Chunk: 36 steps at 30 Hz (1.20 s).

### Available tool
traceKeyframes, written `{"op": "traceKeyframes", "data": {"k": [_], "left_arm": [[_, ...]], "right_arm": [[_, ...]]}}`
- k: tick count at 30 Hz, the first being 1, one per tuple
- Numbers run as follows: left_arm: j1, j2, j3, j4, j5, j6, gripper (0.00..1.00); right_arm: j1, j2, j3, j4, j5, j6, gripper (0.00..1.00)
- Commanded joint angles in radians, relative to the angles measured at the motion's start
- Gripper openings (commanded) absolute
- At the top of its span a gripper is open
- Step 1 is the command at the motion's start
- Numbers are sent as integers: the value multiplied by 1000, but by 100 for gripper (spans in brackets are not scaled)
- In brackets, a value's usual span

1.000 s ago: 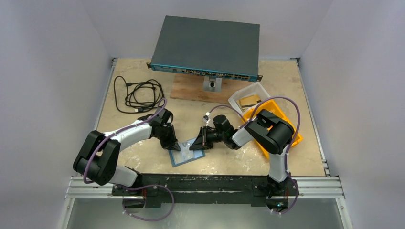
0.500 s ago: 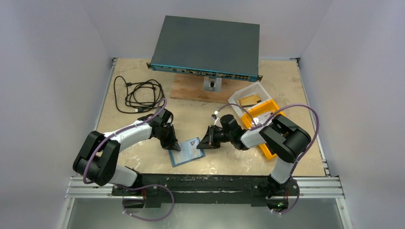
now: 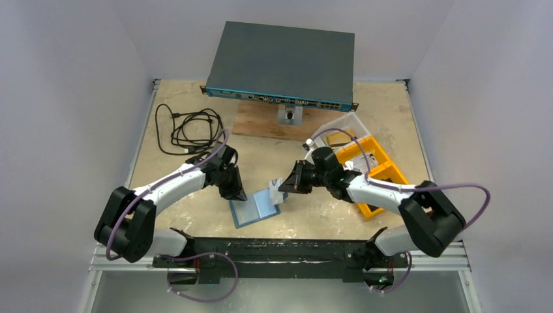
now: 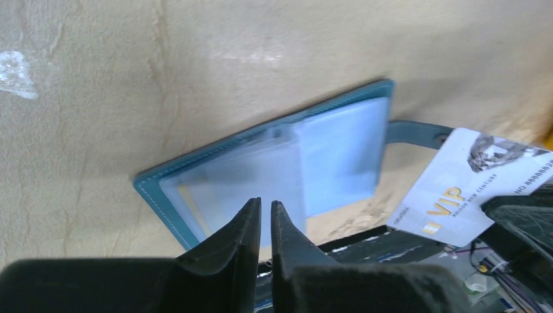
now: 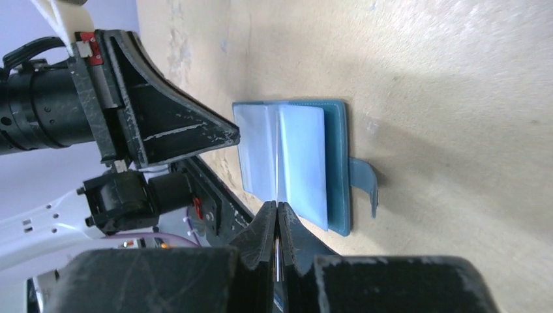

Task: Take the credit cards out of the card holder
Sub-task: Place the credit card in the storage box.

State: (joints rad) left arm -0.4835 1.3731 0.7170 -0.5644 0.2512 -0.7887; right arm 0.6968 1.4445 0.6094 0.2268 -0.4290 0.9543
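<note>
The teal-blue card holder (image 3: 254, 208) lies open on the table, its clear pockets up (image 4: 287, 163) and its snap tab to the right (image 5: 365, 182). My right gripper (image 3: 284, 188) is shut on a white credit card (image 4: 456, 195) printed "VIP", held in the air just right of the holder and clear of it. In the right wrist view that credit card (image 5: 277, 261) shows only as a thin edge between the fingers (image 5: 278, 206). My left gripper (image 4: 264, 203) hovers over the holder's left pocket, shut with only a slit between its tips and nothing in it (image 3: 239, 194).
An orange bin (image 3: 391, 171) and a clear tub (image 3: 355, 124) holding a tan card stand behind the right arm. A network switch (image 3: 283, 62) rests on a wooden board (image 3: 254, 124) at the back. A black cable (image 3: 189, 130) lies coiled at back left.
My right gripper has drawn the card out of the holder and moved right and back, its elbow swinging far right. The left gripper has lifted slightly off the holder.
</note>
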Motion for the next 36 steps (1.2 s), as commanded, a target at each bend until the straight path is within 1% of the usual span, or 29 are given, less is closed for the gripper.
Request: {"op": "traceKeyframes", "data": {"k": [1,4,7,9,12,15,18,22,27,30,31,36], "left_arm": [[-7,-87,98,-45,-14,39,19],[-7,-122,136,-81,-17,55,36],[-7,-149,157,-103,-1,72,49],[-6,-165,171,-116,11,84,56],[-7,-183,189,-141,22,107,62],[-7,-207,194,-152,29,122,64],[-7,-219,189,-156,44,129,64],[-7,-242,180,-156,57,130,65],[-5,-269,174,-169,58,135,64],[-6,-283,174,-172,60,136,64],[-5,-284,175,-174,60,137,64],[-3,-283,174,-178,57,141,65]], "right_arm": [[-37,-156,42,-182,107,-35,0],[-73,-261,43,-295,170,-31,0],[-115,-368,41,-407,257,-22,0],[-160,-430,47,-485,310,-16,0],[-241,-500,67,-604,379,-19,0],[-347,-533,109,-718,420,-42,0],[-449,-529,159,-772,444,-82,0],[-611,-469,214,-793,457,-137,0],[-756,-370,253,-753,440,-175,0],[-809,-314,263,-717,433,-187,0],[-820,-293,264,-701,409,-187,0],[-832,-226,262,-632,364,-186,0]]}}
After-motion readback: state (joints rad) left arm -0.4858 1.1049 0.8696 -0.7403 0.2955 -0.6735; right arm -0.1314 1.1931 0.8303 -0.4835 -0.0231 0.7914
